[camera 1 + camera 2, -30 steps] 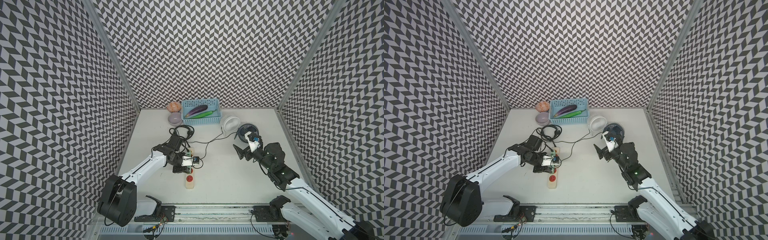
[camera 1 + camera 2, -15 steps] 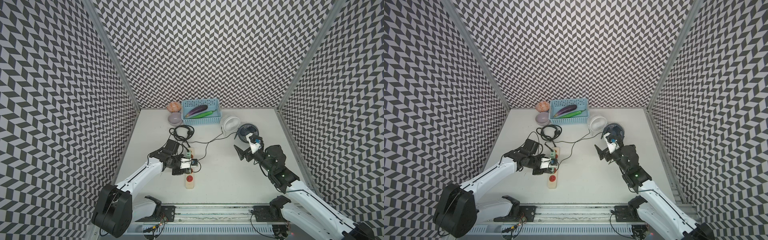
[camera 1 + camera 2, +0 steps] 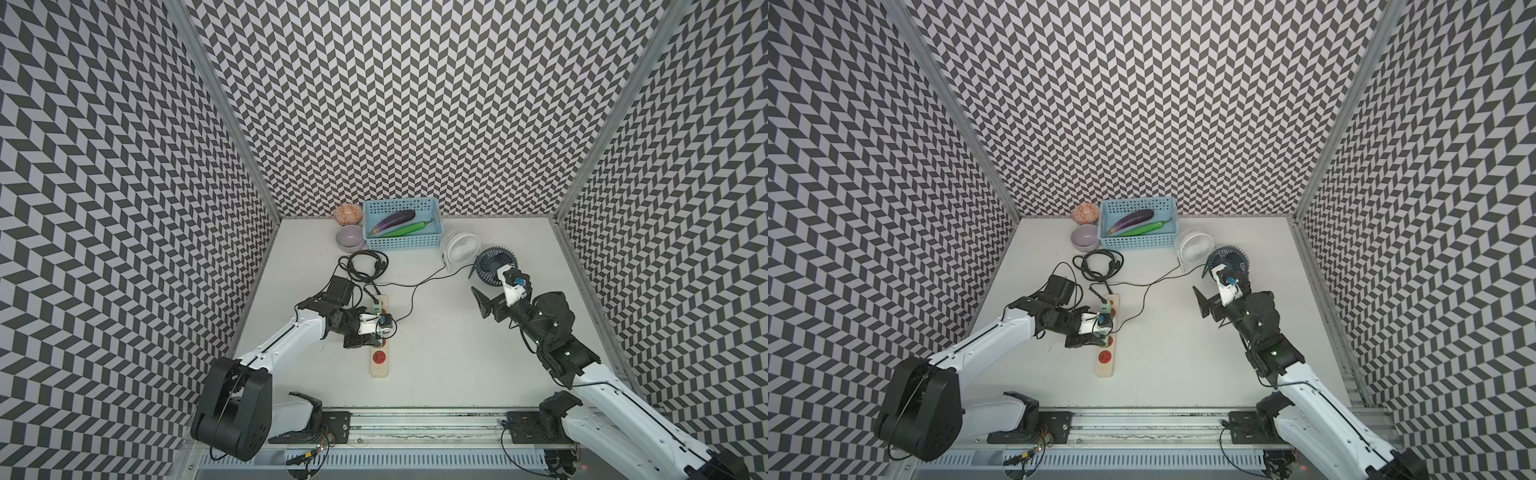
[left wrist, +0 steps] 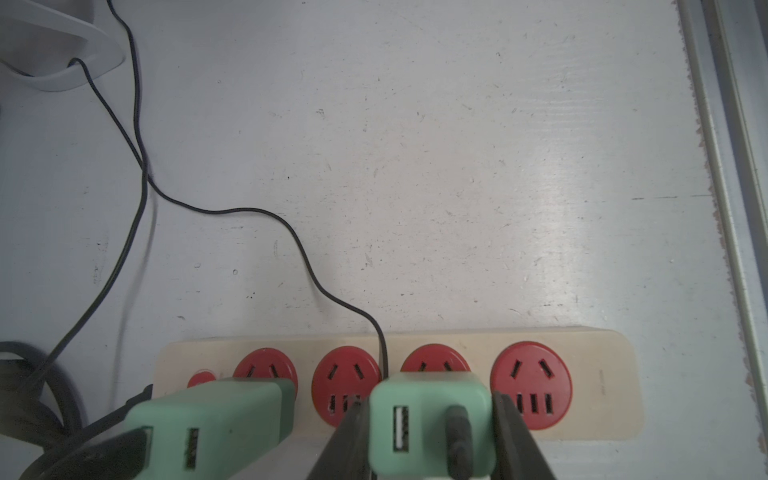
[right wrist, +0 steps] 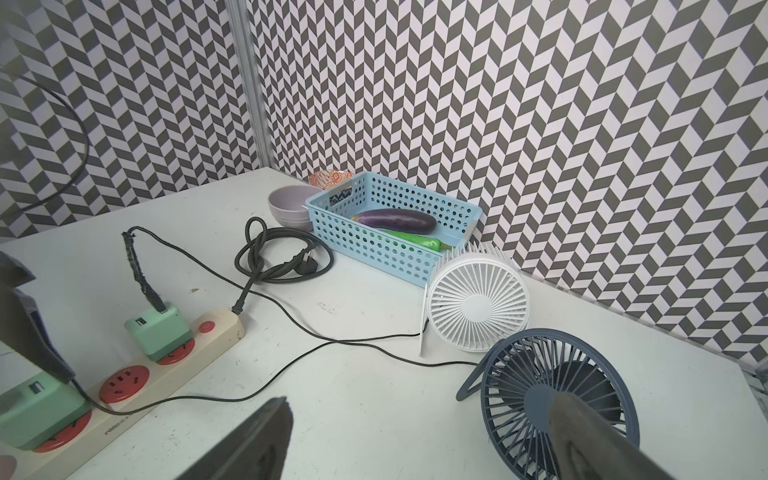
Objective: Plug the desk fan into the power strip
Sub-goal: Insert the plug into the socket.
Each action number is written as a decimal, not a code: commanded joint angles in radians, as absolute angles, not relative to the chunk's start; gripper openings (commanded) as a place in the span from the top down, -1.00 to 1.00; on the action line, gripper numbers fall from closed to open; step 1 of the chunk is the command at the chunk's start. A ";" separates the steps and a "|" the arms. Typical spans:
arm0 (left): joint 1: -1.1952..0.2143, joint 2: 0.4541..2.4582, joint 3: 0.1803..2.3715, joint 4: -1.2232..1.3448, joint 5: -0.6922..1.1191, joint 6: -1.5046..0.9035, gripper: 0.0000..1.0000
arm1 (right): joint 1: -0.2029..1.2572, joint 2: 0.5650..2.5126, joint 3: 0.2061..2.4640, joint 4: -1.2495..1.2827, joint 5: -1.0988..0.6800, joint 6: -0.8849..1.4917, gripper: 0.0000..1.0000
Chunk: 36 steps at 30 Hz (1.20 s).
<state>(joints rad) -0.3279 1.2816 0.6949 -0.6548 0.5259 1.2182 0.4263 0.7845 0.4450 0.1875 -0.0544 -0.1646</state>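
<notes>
Power strip (image 4: 598,386): long, narrow cream plastic bar with rounded corners, four round red sockets in a row, and a small red-orange button (image 4: 201,379) at the cord end.
Location: flat on the table (image 3: 457,353), left of centre. In both top views it lies lengthwise toward the camera, with the button end nearest the coiled black cord (image 5: 282,253).
Left gripper (image 4: 430,403): clamped on a green adapter (image 4: 430,428), one black finger pressed on each side.
Green adapter: matte and boxy with rounded edges, sitting over the third socket from the button. Whether it is fully seated cannot be told.
Second adapter (image 4: 216,415): same green, over the first socket.
Right gripper (image 5: 422,399): jaws wide apart, holding nothing, just beside the dark blue fan (image 5: 552,399).
Fans: the dark blue fan and white fan (image 5: 478,303) have round slatted plastic grilles on thin stands and stand side by side.
Thin cable (image 4: 232,212): black, runs from the held adapter toward the fans. Which fan cannot be told.
Views: both wrist views show the socket slots and scuffed table paint. Only the right wrist view shows the perforated blue basket (image 5: 374,245) up close.
</notes>
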 commanded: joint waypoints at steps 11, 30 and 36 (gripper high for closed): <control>-0.322 1.369 0.582 -0.687 0.237 1.299 1.00 | 0.415 0.790 0.450 0.232 -0.047 -0.154 -0.99; -0.351 1.222 0.730 -0.752 0.398 1.253 -0.18 | 0.414 0.768 0.445 0.240 -0.069 -0.145 -0.99; -0.351 1.186 0.851 -0.810 0.501 1.210 -0.64 | 0.414 0.774 0.439 0.255 -0.067 -0.140 -0.99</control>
<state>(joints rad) -0.3473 1.2228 0.7822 -0.7689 0.4393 1.2343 0.4210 0.7734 0.4385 0.1883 -0.0601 -0.1543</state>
